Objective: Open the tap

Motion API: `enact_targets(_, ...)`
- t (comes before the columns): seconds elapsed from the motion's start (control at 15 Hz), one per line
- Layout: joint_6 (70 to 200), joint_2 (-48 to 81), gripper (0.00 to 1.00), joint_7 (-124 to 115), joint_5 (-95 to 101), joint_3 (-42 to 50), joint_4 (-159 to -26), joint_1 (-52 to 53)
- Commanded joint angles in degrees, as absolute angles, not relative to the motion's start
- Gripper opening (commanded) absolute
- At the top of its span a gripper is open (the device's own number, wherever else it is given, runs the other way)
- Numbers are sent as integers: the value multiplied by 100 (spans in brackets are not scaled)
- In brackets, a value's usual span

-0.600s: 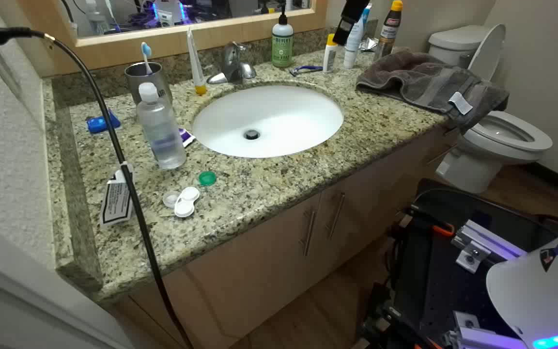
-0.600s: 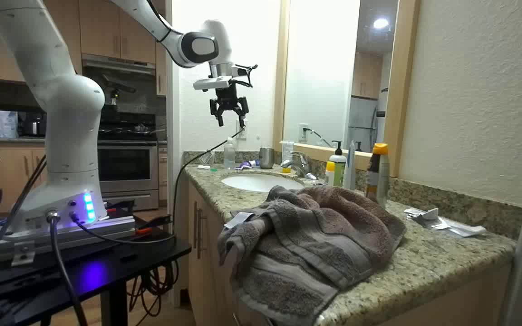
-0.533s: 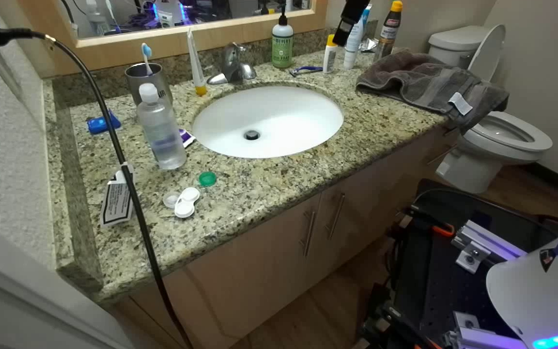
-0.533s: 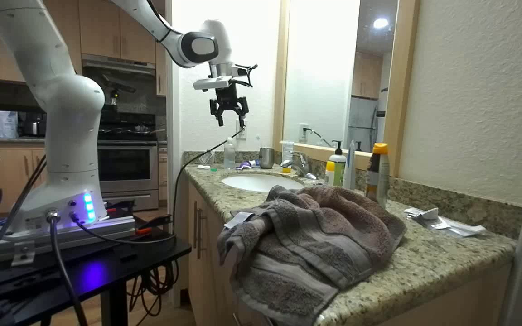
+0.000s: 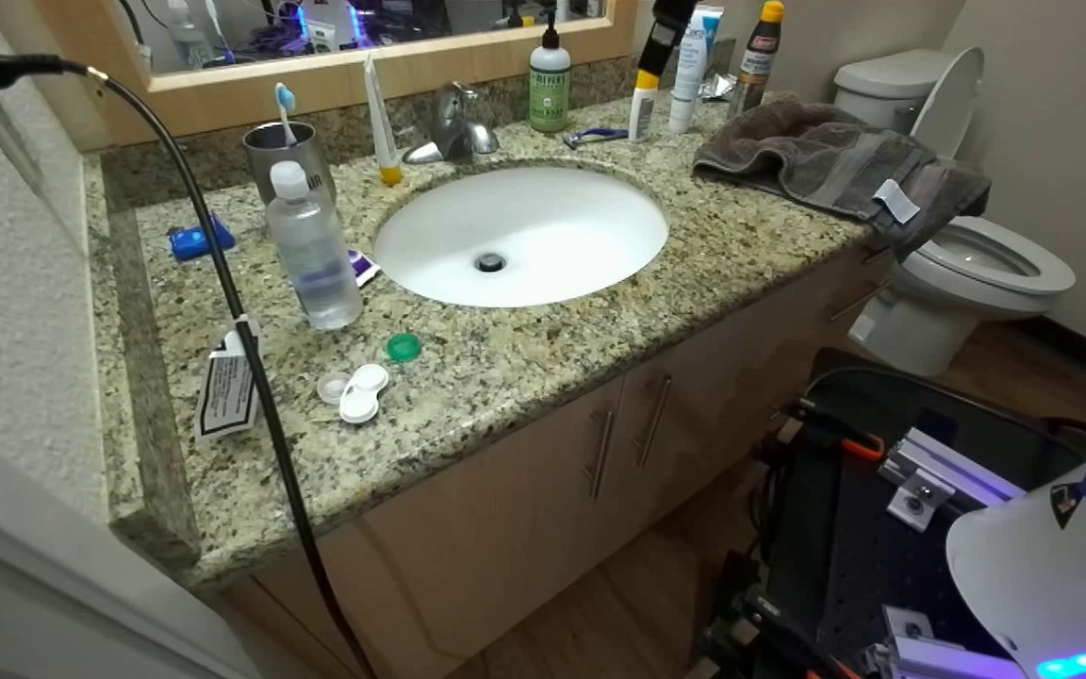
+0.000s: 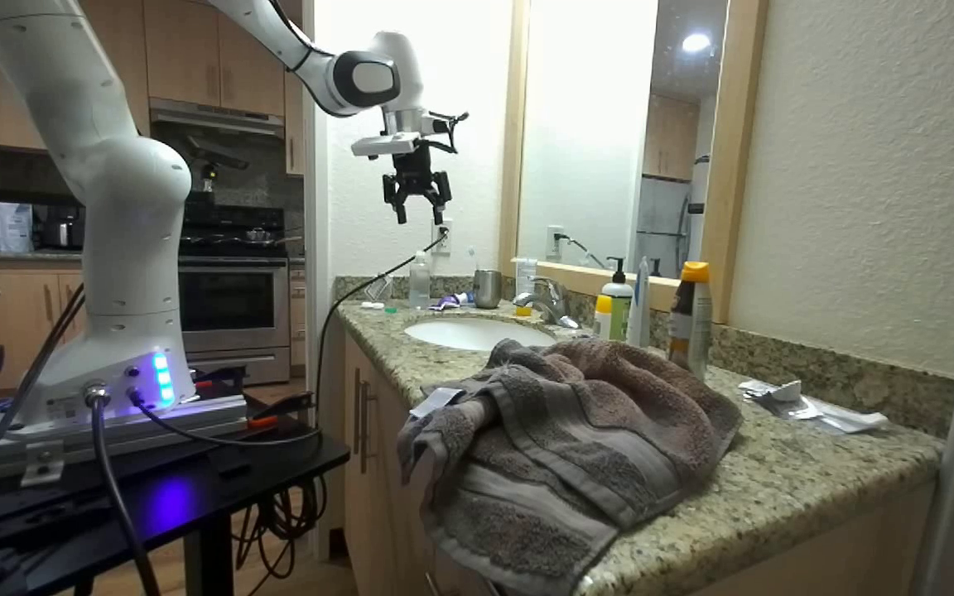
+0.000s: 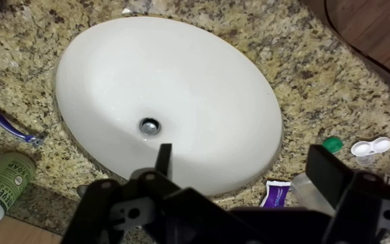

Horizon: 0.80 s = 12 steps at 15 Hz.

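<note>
Your fingers [image 7: 328,174] hang apart, pointing down with nothing between them, high above the speckled stone surface [image 5: 524,354]; that height probably lets you travel over what stands there without knocking it. Lower than the fingers, a thick, rough-piled grey towel [image 6: 593,430] lies loosely heaped, its edge draped over the front, held by its own weight. Below the fingers sits the basin [image 7: 181,88], a smooth white oval bowl set to catch water. Lower than the fingers too stand a see-through plastic bottle [image 5: 315,255] and a metal cup [image 6: 488,291]. The tap [image 5: 453,132], shiny and curved, is below the fingers and well apart from them, mounted at the basin's back rim so its spout empties inward; I judge the reach for it is yet to come. Down there as well, the cup keeps a thin toothbrush [image 5: 286,106] upright, and near a white lens case [image 5: 364,392] lies a round green cap [image 5: 403,347], likely its lid.
</note>
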<state>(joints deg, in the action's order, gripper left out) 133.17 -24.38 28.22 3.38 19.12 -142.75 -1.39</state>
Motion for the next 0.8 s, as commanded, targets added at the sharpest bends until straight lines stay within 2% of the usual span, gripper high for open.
enact_targets(0.0, 11797, -1967, 100, 2419, -170, 1597, -13066, -90)
enact_targets(0.33, 9997, -1105, 100, 1474, -950, 1478, -11353, -227)
enact_targets(0.4, 10497, -1679, 100, 1702, -736, 1360, -12029, -264)
enact_targets(0.73, 10222, -915, 100, 982, -764, 1198, -11247, -300)
